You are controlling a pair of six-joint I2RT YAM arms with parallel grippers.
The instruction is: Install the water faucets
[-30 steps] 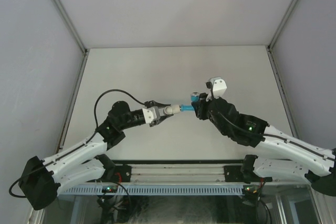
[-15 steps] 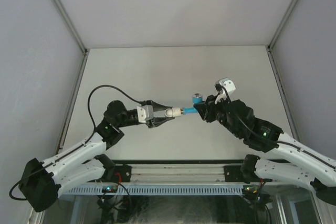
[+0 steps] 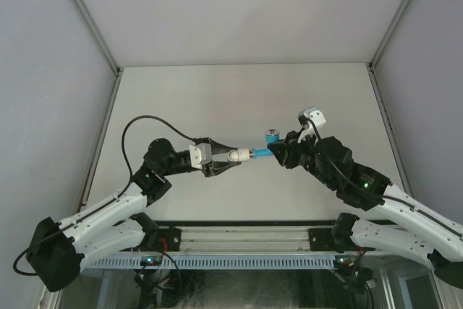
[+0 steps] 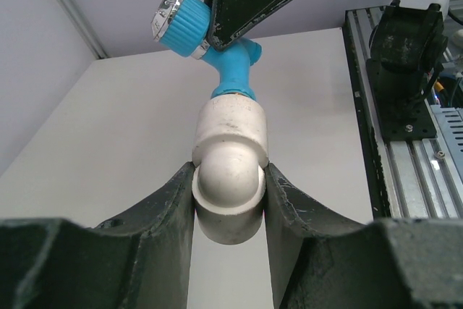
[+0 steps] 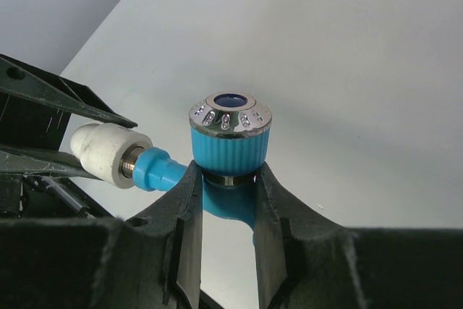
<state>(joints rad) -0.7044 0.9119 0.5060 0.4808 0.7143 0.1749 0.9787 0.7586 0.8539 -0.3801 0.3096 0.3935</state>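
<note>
The table (image 3: 217, 99) lies below the joint, so a part that slips free would likely drop to it and roll away. Both parts are held in the air between the arms. The left gripper (image 4: 230, 176) is pressed onto the white fitting (image 4: 230, 142) at its rounded elbow. The right gripper (image 5: 226, 179) pinches the faucet (image 5: 230, 142) just under the ribbed handle (image 5: 230, 132), and the faucet's stem sits in the fitting's mouth. The main risk is probably cross-threading: if the two arms hold the axes slightly out of line, turning would jam the thread instead of seating it. The fitting is smooth and curved, so twisting force could spin it or squeeze it out of the left jaws. The right jaws hold only a narrow neck, so they may slide, or may turn the handle instead of the body. A thin silver band of thread (image 5: 132, 161) shows between fitting and blue body, but how far it has entered is hidden inside the fitting. In the left wrist view the right finger covers most of the faucet's upper body, and its spout cannot be made out. The pad faces touching either part are hidden. From above, the joint is too small to judge alignment.
</note>
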